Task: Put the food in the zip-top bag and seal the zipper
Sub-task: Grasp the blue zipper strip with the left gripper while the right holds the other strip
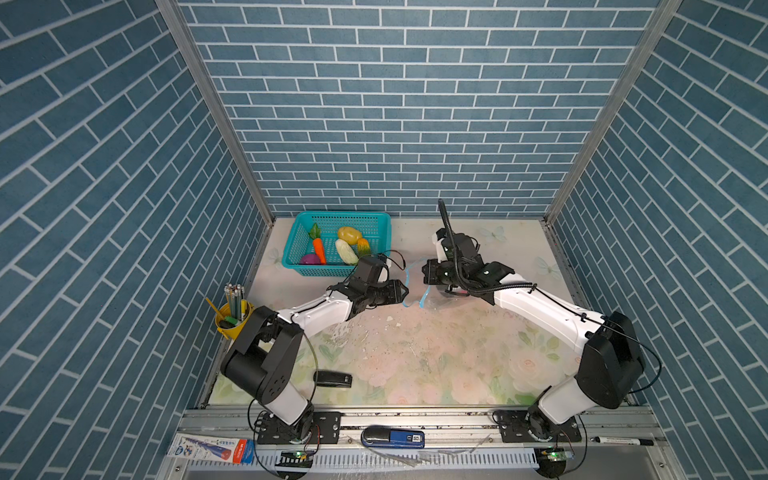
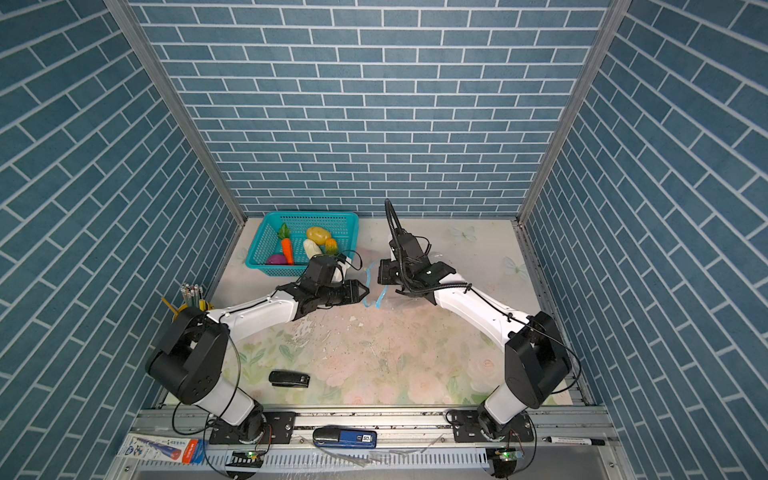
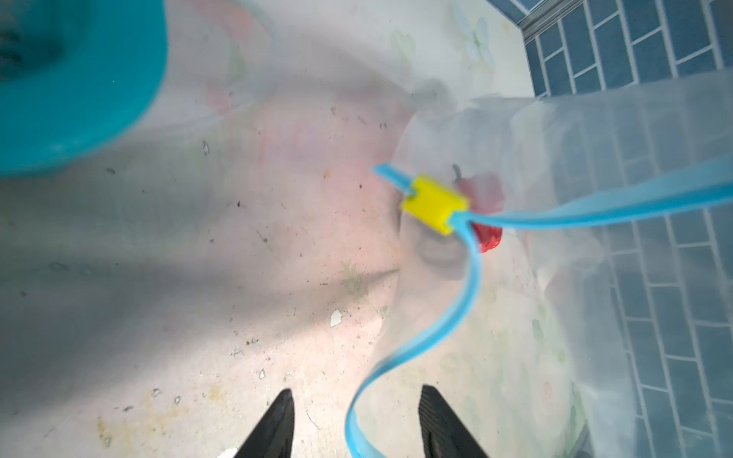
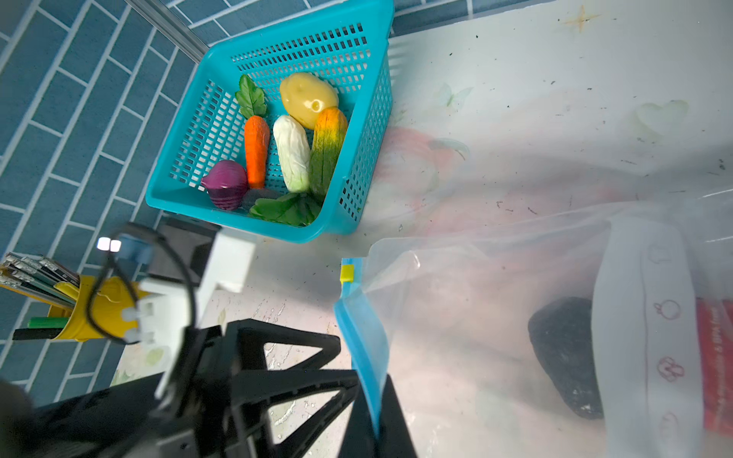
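Left gripper (image 3: 357,390) jaws are seen standing apart, astride the light blue zipper (image 3: 470,277) and not yet pressed onto it. The right gripper (image 4: 377,416) is clamped tight on the same strip, farther along the mouth.

The zip-top bag (image 4: 476,317) is found just beside the teal basket (image 4: 178,198), off the basket corner that faces the right arm, with its mouth lifted between the two grippers. The mouth is open. The two blue lips part right after the yellow slider (image 3: 434,204), which is parked at the end of the strip nearest the basket.

The bag is judged to be light, limp and slippery. Pinched film would likely crumple or slide out, so the stiffer zipper is to be preferred as the hold, one lip for each gripper. The slider is then to be taken for the closing pull.

The film is clear and crinkled, and a white label (image 4: 634,317) with small printed outlines is carried on it. Inside the bag, a red piece (image 3: 488,238) and a dark lump (image 4: 563,357) can be made out.

Left in the basket are the carrot (image 4: 256,150), potato (image 4: 307,97), cabbage (image 4: 291,154), onion (image 4: 226,184) and green-orange piece (image 4: 329,146). Being hard, glossy and rounded, they are expected to be light but apt to slip from the pads.
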{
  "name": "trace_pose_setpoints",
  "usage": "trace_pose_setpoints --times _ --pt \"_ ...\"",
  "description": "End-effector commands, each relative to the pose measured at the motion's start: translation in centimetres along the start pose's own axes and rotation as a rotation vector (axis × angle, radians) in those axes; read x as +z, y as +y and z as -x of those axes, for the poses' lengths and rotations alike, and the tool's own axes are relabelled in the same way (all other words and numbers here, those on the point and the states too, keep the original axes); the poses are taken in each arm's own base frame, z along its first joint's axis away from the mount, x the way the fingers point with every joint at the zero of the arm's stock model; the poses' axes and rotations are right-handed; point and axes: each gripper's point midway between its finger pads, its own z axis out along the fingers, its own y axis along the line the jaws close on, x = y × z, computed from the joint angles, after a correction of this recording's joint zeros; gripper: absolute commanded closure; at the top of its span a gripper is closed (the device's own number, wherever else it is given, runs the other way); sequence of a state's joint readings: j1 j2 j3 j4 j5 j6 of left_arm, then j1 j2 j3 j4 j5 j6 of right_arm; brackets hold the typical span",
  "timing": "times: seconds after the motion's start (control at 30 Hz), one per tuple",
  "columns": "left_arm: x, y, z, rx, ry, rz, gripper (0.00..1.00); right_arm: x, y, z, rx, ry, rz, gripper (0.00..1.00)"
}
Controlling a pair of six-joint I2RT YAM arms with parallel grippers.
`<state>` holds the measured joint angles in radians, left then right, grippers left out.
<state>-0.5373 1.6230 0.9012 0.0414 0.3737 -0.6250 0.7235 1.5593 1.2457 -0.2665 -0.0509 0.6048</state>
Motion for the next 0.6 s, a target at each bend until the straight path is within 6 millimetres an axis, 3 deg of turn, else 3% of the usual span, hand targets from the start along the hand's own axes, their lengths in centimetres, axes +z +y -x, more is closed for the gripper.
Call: trace_pose_setpoints --times 0.0,0.43,0.57 --pt "0.7 -0.5 -0.5 -0.005 0.015 -0.047 0.53 -1.6 -0.4 0.6 -0.001 -0.032 -0.011 1.00" --pt "-0.7 -1.8 0.3 -0.023 -0.009 -0.076 0.93 -2.1 -0.8 0.8 -0.009 -0.044 -0.023 1.00" --pt "-1.5 -3.1 1.2 -0.028 -0.027 -0.109 0.98 -2.5 -1.0 0.9 -0.014 -0.051 -0.036 1.00"
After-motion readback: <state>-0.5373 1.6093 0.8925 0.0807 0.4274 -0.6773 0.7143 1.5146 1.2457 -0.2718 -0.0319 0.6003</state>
